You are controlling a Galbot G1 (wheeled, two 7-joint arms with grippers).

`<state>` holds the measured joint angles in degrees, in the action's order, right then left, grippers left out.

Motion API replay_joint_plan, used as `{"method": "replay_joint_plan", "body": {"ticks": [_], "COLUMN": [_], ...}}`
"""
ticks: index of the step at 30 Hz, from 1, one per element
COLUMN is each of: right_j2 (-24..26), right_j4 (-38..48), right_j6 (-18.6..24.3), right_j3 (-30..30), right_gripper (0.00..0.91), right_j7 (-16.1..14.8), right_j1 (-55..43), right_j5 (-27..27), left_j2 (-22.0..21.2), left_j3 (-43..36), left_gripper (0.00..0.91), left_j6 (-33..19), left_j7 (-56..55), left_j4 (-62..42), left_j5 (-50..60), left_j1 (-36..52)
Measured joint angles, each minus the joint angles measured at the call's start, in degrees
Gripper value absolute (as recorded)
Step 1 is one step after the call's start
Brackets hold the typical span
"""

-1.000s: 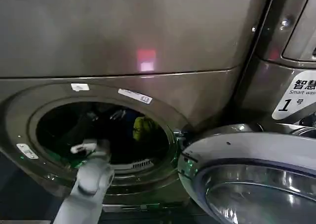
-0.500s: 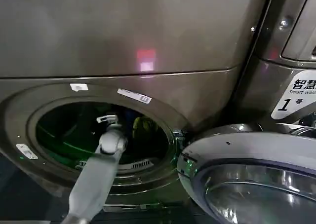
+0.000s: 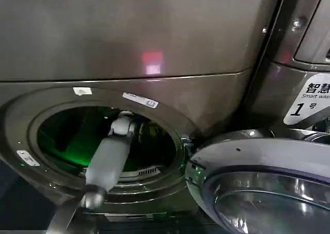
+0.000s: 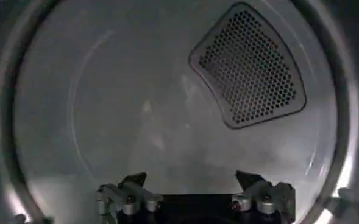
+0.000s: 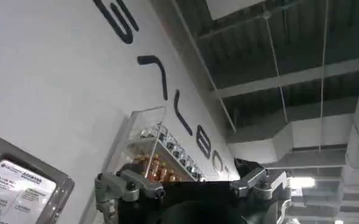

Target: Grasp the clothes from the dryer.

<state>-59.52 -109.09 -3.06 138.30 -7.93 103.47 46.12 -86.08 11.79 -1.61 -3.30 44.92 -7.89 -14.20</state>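
Deep inside the dryer [image 3: 154,43], the left gripper [image 4: 191,182] hung wide open and empty, facing the perforated vent [image 4: 249,67] at two o'clock. No clothes were discernible; it probably needed tipping down toward the drum floor before closing.

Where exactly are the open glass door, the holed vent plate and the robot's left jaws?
Silver-rimmed glass door [image 3: 268,193]: head view, glass pane.
Perforated metal vent plate [image 4: 249,70]: left wrist view, its centre.
Left gripper [image 4: 191,179]: left wrist view, midway between fingertips.

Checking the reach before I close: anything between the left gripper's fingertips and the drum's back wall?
Nothing. In the left wrist view the left gripper is open, with bare space up to the back wall and its perforated vent.
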Motion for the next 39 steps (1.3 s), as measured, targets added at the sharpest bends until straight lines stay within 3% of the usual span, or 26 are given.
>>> {"method": "replay_joint_plan", "body": {"ticks": [12,23,30,39], "right_j2": [0.14,0.39,0.59,0.34], "right_j4": [-0.03,-0.01,0.36,0.73], "right_j6": [0.08,0.12,-0.02,-0.14], "right_j3": [-0.25,0.15,0.74,1.35], "right_gripper": [0.907,0.907,0.907,0.907], "right_j7": [-0.25,-0.31,-0.30,-0.31], "right_j1": [-0.31,0.03,0.48,0.47], "right_j5": [-0.08,-0.03,0.07,0.10], "left_j2": [0.41,2.05,1.38,0.15], "left_j3": [-7.23,-20.18,-28.01,-35.51], "left_gripper": [0.907,0.907,0.907,0.907], "left_j6": [-1.58,-4.33,-5.27,-4.59], "left_j7": [30.69,51.94,61.03,64.06], "left_j4": [-15.74,-26.33,-31.49,-33.91], "left_j5": [5.26,11.21,17.76,28.01], "left_j1": [11.19,19.53,23.33,25.10]}}
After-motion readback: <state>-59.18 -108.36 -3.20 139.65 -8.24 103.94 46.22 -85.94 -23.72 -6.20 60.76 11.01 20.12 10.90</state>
